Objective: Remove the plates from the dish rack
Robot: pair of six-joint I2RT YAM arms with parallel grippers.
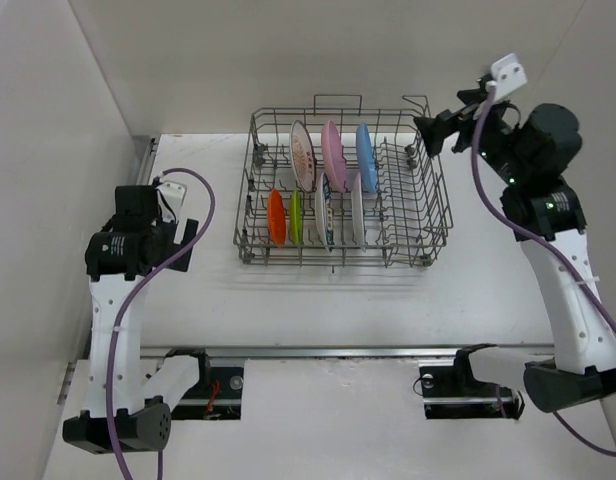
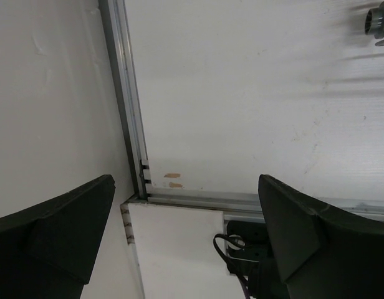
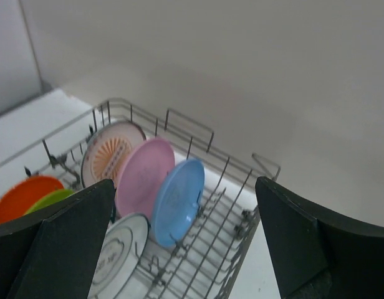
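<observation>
1. Progress: nothing unloaded. Every plate point(image 1: 333, 155) I could see stood on edge in the rack point(image 1: 428, 205).
2. My right pincer point(image 3: 184, 187) stood wide and empty above the rack's far right corner. The blue plate point(image 3: 178, 198) stood just below and ahead of it, the pink plate point(image 3: 145, 174) beside that.
3. My left pincer point(image 2: 186, 187) stood wide and empty, with the rack well off to its right.
4. Remaining, by my judgement: all plates.
5. Near-row plates overlapped, so the count was unclear. My right fingers point(image 3: 61, 243) cut off the orange plate point(image 3: 24, 196). The left wrist view showed no plates.
</observation>
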